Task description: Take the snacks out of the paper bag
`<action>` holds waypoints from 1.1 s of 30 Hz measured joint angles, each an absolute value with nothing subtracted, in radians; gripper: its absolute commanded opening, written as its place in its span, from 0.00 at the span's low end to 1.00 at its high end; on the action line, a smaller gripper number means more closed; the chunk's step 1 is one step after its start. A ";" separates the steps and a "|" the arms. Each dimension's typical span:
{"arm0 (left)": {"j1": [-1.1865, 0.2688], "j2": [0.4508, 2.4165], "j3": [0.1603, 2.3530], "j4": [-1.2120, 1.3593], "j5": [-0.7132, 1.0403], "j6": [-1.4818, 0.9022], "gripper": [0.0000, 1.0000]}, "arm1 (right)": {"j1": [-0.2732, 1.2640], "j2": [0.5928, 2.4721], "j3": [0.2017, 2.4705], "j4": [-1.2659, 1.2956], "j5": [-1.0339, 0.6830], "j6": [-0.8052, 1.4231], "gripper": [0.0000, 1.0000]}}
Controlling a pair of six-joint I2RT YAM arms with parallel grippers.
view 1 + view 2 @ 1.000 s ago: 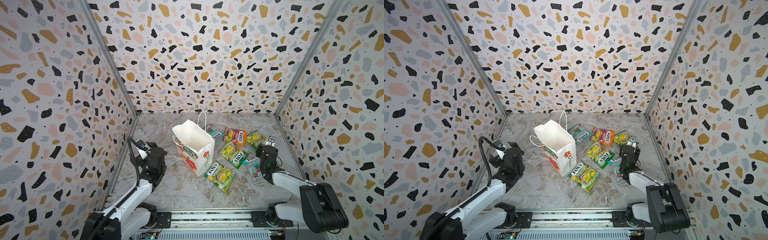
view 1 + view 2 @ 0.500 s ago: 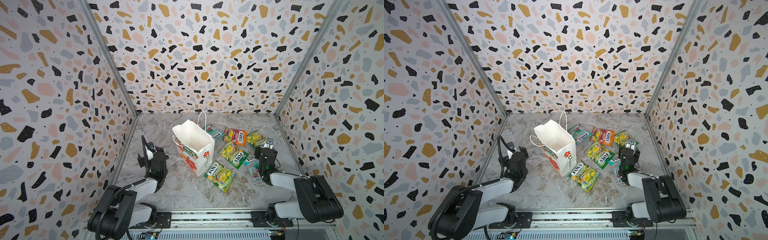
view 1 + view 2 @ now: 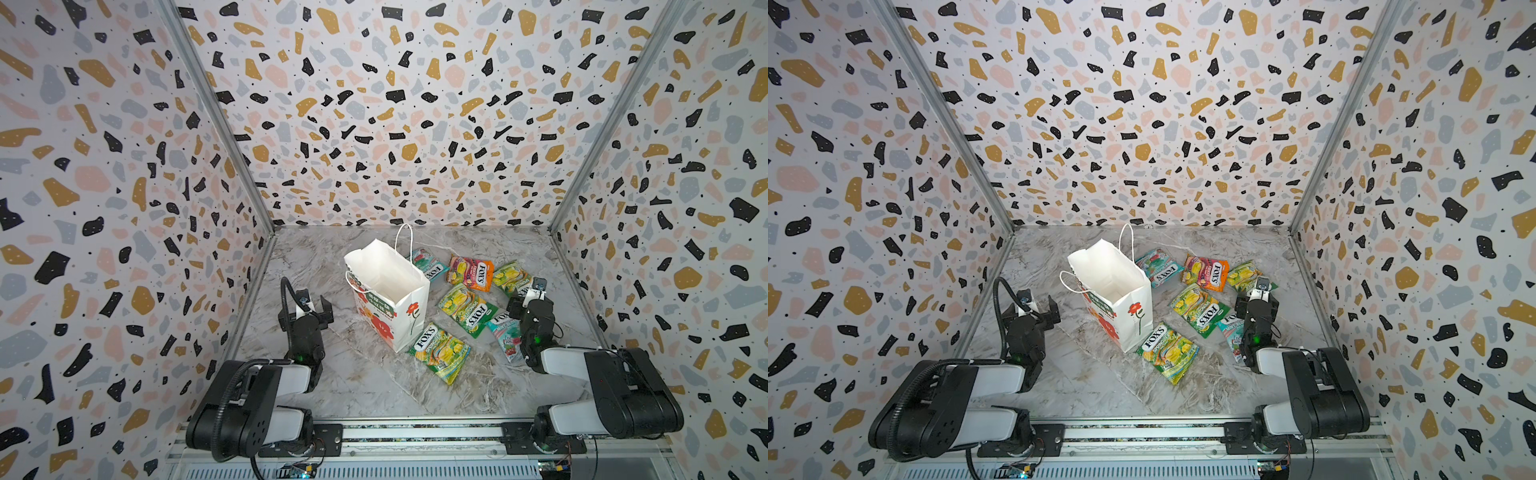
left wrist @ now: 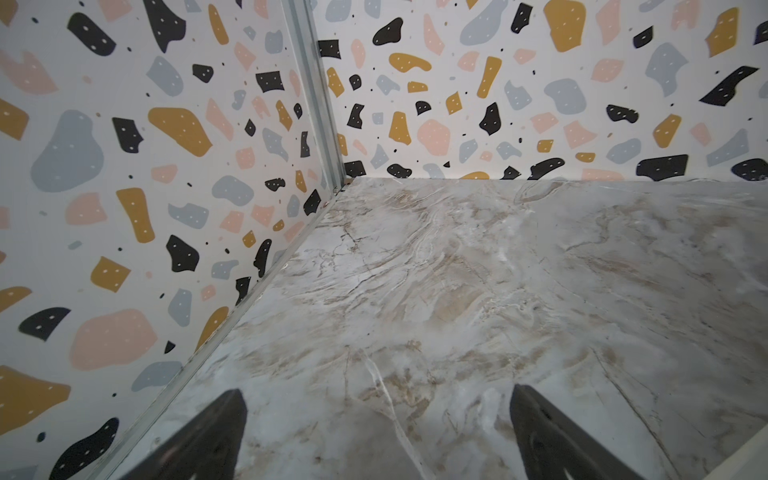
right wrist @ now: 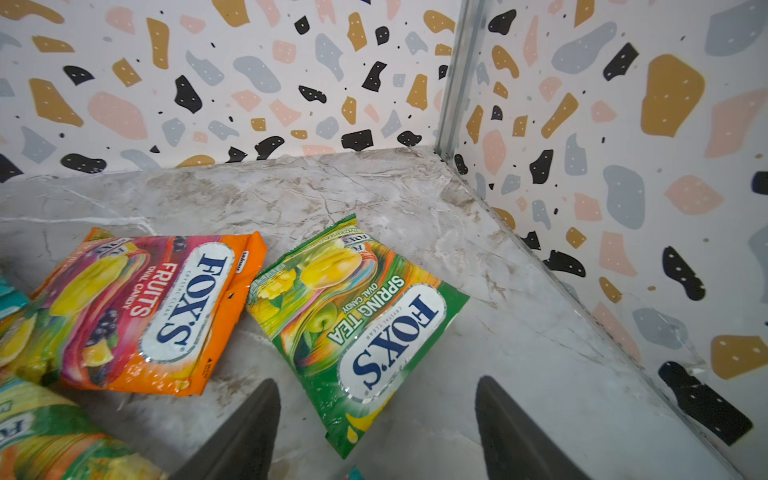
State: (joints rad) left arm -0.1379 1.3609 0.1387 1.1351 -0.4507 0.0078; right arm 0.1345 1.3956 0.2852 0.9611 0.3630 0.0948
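The white paper bag [image 3: 388,291] [image 3: 1115,293] stands upright with its mouth open at mid-table; its inside is visible. Several FOX'S snacks lie flat to its right: a teal one [image 3: 428,264], an orange one [image 3: 471,272] [image 5: 137,316], a green one [image 3: 509,277] [image 5: 353,324], another green [image 3: 465,309], a teal [image 3: 505,334] by the right arm and a green [image 3: 440,352] in front. My right gripper [image 3: 528,301] [image 5: 376,386] is open and empty, just above the near corner of the far-right green packet. My left gripper [image 3: 306,308] [image 4: 378,399] is open over bare table, left of the bag.
Terrazzo-patterned walls close the marble table [image 3: 374,386] on the left, back and right. The right gripper is close to the right wall [image 5: 623,208], the left gripper close to the left wall [image 4: 124,249]. Both arm bases sit on the front rail [image 3: 415,432].
Both arms have folded down and back toward the front rail, while the grippers stayed near their places. The right jaws have spread slightly wider. Bag and packets have not moved.
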 measured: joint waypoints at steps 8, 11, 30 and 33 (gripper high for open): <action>-0.135 1.410 0.135 1.214 -0.382 0.031 1.00 | 0.131 1.388 0.169 1.164 0.252 0.034 0.76; -0.135 1.411 0.135 1.221 -0.374 0.035 1.00 | 0.126 1.420 0.110 1.265 0.208 0.014 0.76; -0.125 1.419 0.149 1.196 -0.435 -0.001 1.00 | 0.117 1.519 0.155 1.369 0.192 -0.002 0.99; -0.125 1.419 0.149 1.195 -0.436 -0.003 1.00 | 0.117 1.519 0.155 1.369 0.194 -0.002 0.99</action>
State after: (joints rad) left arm -0.1249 1.4193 0.1486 1.1954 -0.4358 -0.0029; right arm 0.1169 1.5188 0.1555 1.3689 0.1940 -0.0021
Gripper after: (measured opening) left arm 0.999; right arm 0.990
